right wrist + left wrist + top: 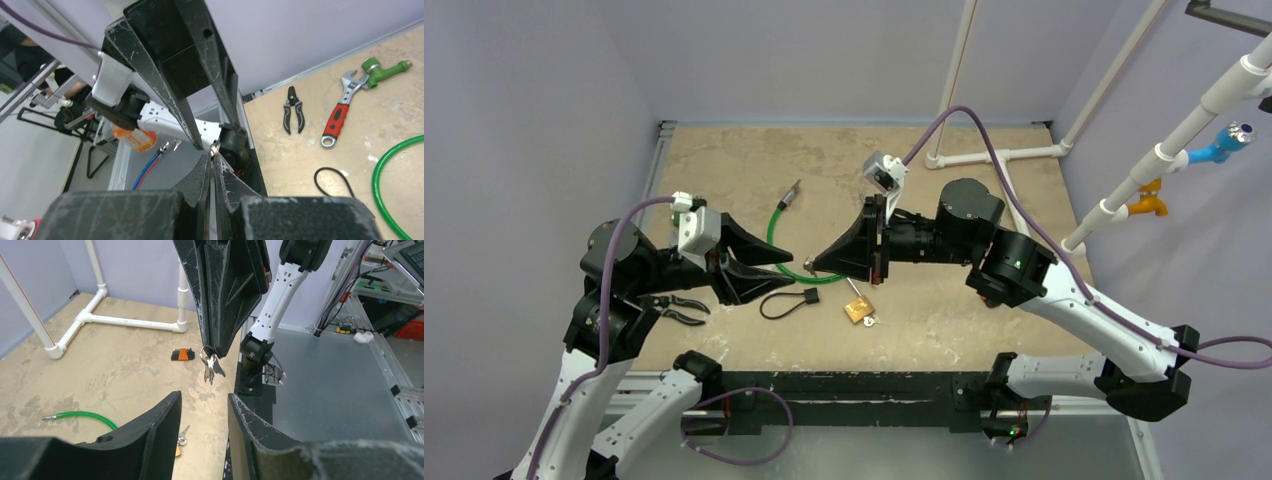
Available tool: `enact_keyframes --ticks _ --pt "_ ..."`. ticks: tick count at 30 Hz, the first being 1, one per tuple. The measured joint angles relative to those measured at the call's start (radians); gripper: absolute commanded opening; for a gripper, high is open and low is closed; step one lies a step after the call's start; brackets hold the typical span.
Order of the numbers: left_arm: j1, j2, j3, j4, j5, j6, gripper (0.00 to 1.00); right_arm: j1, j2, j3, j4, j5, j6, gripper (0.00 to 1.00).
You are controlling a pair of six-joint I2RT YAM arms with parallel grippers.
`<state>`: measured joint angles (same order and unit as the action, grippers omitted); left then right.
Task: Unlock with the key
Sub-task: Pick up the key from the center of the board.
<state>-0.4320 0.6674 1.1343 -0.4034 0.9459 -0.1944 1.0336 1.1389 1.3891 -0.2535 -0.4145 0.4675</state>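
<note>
- Right hand (211, 162): closed on the ring of a bunch of keys (209, 364), pinched at the very fingertips. The blades hang free below the ring, in mid-air above the desk (724, 160).
- Left hand (203, 399): open, nothing between its fingers. It is level with the keys and faces them from just beside them, the gap lined up with the hanging blades.
- Judgement: the keys are held out by the ring so that the other hand can take one by its blade or bow. This looks like a hand-over or a re-grip, since a ring pinch gives no control for aiming a key.
- Padlock (858, 311): lies flat on the desk, near its front edge, below and a little to the right of the two hands. Neither hand touches it. Something small and metallic lies against it; whether this is a key in the lock I cannot tell.
- Surroundings: a green cable (773, 232) curves under the meeting point, and a black strap (811, 295) lies close to the padlock.
- Pliers (293, 109) and a red-handled wrench (339, 114) lie on the left arm's side. A hex key set (181, 354) and a white pipe frame (135, 321) are well apart from the work.
- Obstruction: the strap and cable crowd the left approach to the padlock, which is loose and may slide.
</note>
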Motion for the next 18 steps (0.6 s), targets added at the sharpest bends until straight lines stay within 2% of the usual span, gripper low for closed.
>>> enact_keyframes --ticks 8,14,18 --pt "0.000 0.010 -0.018 -0.009 0.083 0.042 0.67 0.000 0.008 0.000 -0.023 -0.076 -0.008 0.00" --pt "-0.010 0.032 -0.049 0.009 0.162 0.047 0.66 0.000 0.025 0.000 -0.007 -0.111 -0.007 0.00" --pt "-0.030 0.043 -0.084 0.054 0.180 0.021 0.58 0.000 0.035 0.000 0.007 -0.127 -0.003 0.00"
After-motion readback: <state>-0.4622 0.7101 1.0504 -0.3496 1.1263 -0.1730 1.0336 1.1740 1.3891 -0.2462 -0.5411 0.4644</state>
